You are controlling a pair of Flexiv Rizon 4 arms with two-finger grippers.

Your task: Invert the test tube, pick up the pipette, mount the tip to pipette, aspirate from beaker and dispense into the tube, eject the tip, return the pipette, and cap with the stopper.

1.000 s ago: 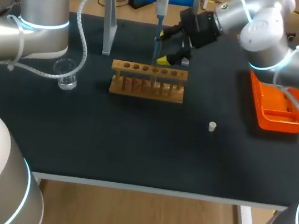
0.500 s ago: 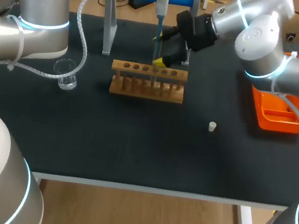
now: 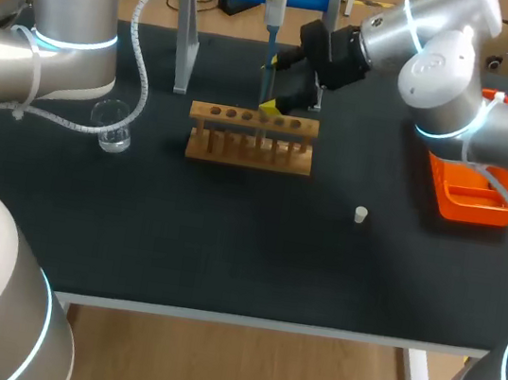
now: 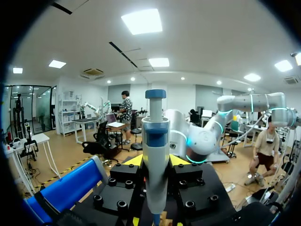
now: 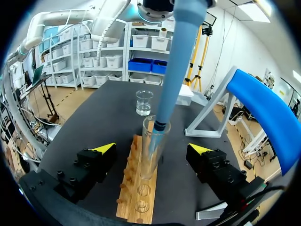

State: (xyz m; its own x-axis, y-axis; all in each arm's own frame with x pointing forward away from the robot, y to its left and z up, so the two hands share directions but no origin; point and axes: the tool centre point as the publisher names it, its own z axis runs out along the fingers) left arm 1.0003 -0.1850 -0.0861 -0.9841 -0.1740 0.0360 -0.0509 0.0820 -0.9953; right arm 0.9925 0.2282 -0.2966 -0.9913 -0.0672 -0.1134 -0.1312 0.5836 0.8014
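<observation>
A blue and white pipette [image 4: 155,155] stands upright between the fingers of my left gripper [image 4: 155,181], which is shut on it. In the head view the pipette [image 3: 273,16] hangs over the wooden rack [image 3: 252,140]. Its tip reaches down into a clear test tube [image 5: 150,150] standing upright in the rack [image 5: 136,193]. My right gripper [image 5: 151,153] is open around the tube, one yellow-tipped finger [image 5: 104,148] on each side and neither touching the glass. The beaker [image 5: 144,102] stands ahead of it, beyond the rack. A small white stopper [image 3: 360,215] lies on the black table.
The beaker [image 3: 112,126] stands left of the rack. An orange tray [image 3: 472,189] lies at the right, under my right arm. A grey stand [image 3: 186,56] rises behind the rack on the left.
My right gripper has barely moved, its open fingers still on either side of the tube. The left arm and the pipette have held still.
</observation>
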